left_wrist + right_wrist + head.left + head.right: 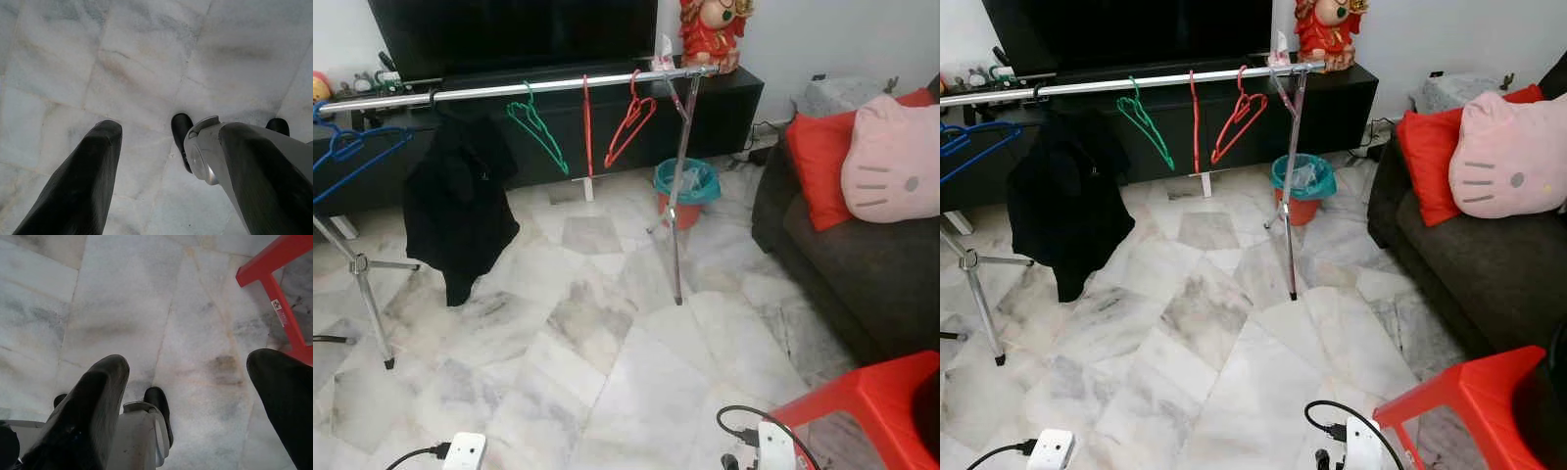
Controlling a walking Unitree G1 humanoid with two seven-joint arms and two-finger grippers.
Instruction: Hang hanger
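A silver clothes rail [509, 90] on thin legs spans the room in front of the TV console. On it hang a blue hanger [352, 147] at the left, a black garment [460, 201], a green hanger [536, 125] and two red hangers [628, 119]. Both arms hang low by my sides. My left gripper [170, 129] is open over bare marble floor, with nothing between its fingers [93, 166]. My right gripper [188, 360] is open too, beside a red stool leg [274, 289]. Neither holds a hanger.
A teal and red bin [685, 191] stands behind the rack's right leg [677, 215]. A dark sofa [862, 264] with a red cushion and a pink cushion [891, 162] fills the right side. A red stool [881, 406] is at my right foot. Marble floor [597, 343] lies between me and the rack.
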